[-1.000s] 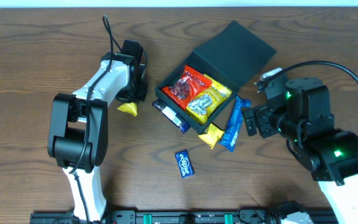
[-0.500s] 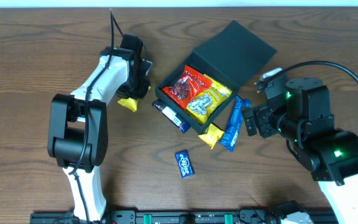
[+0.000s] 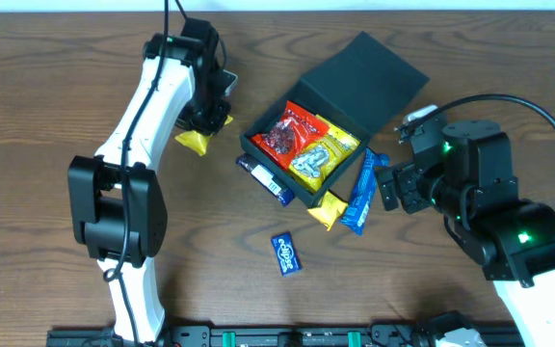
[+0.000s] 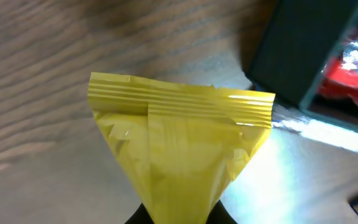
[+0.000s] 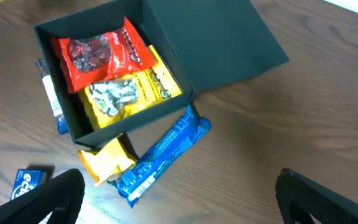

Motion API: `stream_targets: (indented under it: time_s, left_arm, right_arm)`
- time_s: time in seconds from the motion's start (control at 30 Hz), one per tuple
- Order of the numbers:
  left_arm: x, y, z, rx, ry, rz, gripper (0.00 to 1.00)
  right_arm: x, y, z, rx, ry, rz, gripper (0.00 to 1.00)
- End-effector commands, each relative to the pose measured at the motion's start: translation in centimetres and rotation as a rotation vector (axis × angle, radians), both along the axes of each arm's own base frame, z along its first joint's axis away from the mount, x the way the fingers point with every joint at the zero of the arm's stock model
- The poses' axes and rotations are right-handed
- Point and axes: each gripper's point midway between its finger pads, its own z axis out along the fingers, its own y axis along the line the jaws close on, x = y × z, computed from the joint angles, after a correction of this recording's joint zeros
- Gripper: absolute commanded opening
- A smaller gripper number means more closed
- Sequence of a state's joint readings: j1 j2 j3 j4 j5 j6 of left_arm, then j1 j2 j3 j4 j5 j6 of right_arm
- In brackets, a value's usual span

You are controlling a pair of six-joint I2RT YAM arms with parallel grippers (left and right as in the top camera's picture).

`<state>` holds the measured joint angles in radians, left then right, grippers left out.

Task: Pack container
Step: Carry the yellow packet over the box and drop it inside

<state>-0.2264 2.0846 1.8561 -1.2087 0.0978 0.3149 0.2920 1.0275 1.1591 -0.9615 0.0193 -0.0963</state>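
Dark teal cardboard container (image 3: 366,79) sits mid-table, lid open. Just to its left, the left gripper (image 3: 205,120) pinches a yellow packet (image 4: 179,143) by one end; it may slip out or snag the box wall. The right gripper (image 3: 385,188) hangs wide open

Bright, even light from above gives soft, short shadows on the table (image 3: 46,77). The left wrist view is blurred: the yellow packet (image 4: 179,143) and the container (image 4: 297,50) look soft, and white glare washes the wood at right, below the container
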Motion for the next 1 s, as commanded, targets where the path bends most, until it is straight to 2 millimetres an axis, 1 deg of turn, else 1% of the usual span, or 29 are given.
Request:
stream_targets:
  time_s: [0.0,0.07,0.17,0.2,0.3,0.37,0.4,0.47,0.6,0.7,0.8,0.9,0.97]
  left_arm:
    - [0.7,-0.8,1.7,-0.008,-0.032,-0.038,0.08]
    - [0.8,-1.7,2.8,-0.024,-0.046,-0.066,0.07]
    - [0.5,-4.5,4.4,-0.105,-0.062,-0.152,0.07]
    - [0.1,-6.0,5.0,-0.146,-0.063,-0.202,0.07]
    - [-0.9,-8.6,5.4,-0.204,-0.059,-0.284,0.07]
    - [-1.8,-10.8,5.6,-0.251,-0.054,-0.359,0.07]
    - [-2.1,-12.0,5.8,-0.277,-0.061,-0.383,0.07]
    - [-2.3,-13.5,5.9,-0.298,-0.078,-0.412,0.07]
    - [-2.1,-14.9,5.4,-0.306,-0.107,-0.444,0.09]
    - [-1.8,-15.3,4.3,-0.306,-0.112,-0.450,0.10]
    - [-1.4,-15.2,2.5,-0.296,-0.114,-0.444,0.11]
    - [-1.6,-15.1,0.2,-0.293,-0.102,-0.443,0.12]
    - [-1.7,-14.6,-1.1,-0.269,-0.098,-0.438,0.13]
  right_arm:
    - [0.1,-0.4,0.0,-0.013,-0.003,-0.004,0.99]
    - [0.1,-0.4,0.0,-0.013,-0.003,-0.004,0.99]
    - [0.1,-0.4,0.0,-0.013,-0.003,-0.004,0.99]
    - [0.1,-0.4,0.0,-0.013,-0.003,-0.004,0.99]
    - [0.1,-0.4,0.0,-0.013,-0.003,-0.004,0.99]
    - [0.1,-0.4,0.0,-0.013,-0.003,-0.004,0.99]
    - [0.1,-0.4,0.0,-0.013,-0.003,-0.004,0.99]
    - [0.1,-0.4,0.0,-0.013,-0.003,-0.004,0.99]
    - [0.1,-0.4,0.0,-0.013,-0.003,-0.004,0.99]
    - [0.1,-0.4,0.0,-0.013,-0.003,-0.004,0.99]
    - [0.1,-0.4,0.0,-0.013,-0.003,-0.004,0.99]
    - [0.1,-0.4,0.0,-0.013,-0.003,-0.004,0.99]
    - [0.1,-0.4,0.0,-0.013,-0.003,-0.004,0.99]
